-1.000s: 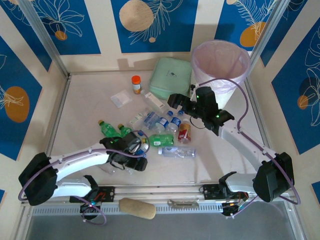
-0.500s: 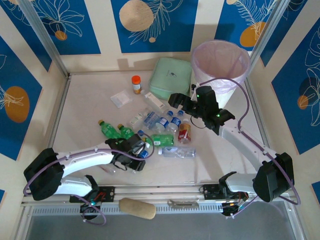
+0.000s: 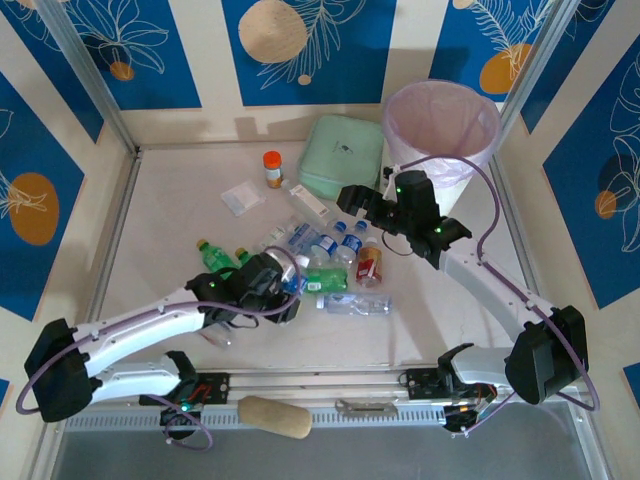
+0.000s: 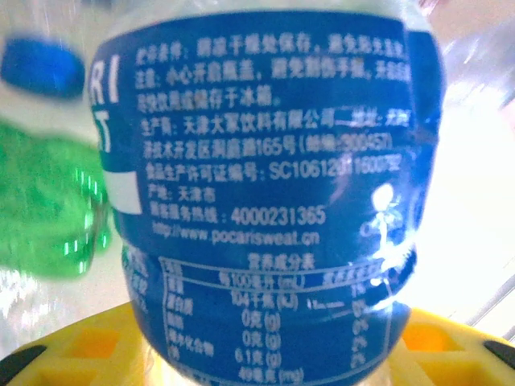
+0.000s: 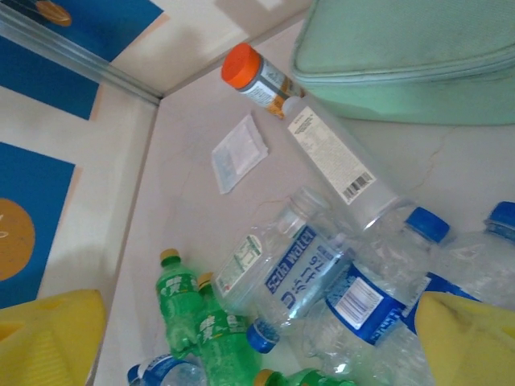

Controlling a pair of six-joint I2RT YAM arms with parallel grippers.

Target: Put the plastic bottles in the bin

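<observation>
Table (image 3: 170, 220): broad bare room lies on the left and along the near edge. Walls and frame posts close off the far side and both flanks, so a wide swing could knock them.
Bin (image 3: 470, 160): it stands in the far right corner, well apart from the left arm's catch. The carry would be long and cross the pile, and a low pass could clip the rim and tip it.
Mint green box (image 3: 342, 152): it sits just left of the bin and narrows the approach from that side.
Right gripper (image 3: 352, 202): its jaws are wide apart, hovering over the far end of the pile, between the held bottle and the bin. The arms could collide if both move at once.
Plastic bottles (image 3: 330, 255): heaped mid-table, touching and overlapping. Lifting one may roll its neighbours.
Left gripper (image 3: 280, 288): its jaws are clamped on a blue-labelled bottle (image 4: 265, 185) at the near left end of the pile. The slick, round body could slip between the yellow pads (image 4: 72, 354).
Orange-capped jar (image 3: 272, 168): it stands far of the pile and could be picked by mistake.
Clear bag (image 3: 243, 197): lies flat near the jar, out of the carry path.
</observation>
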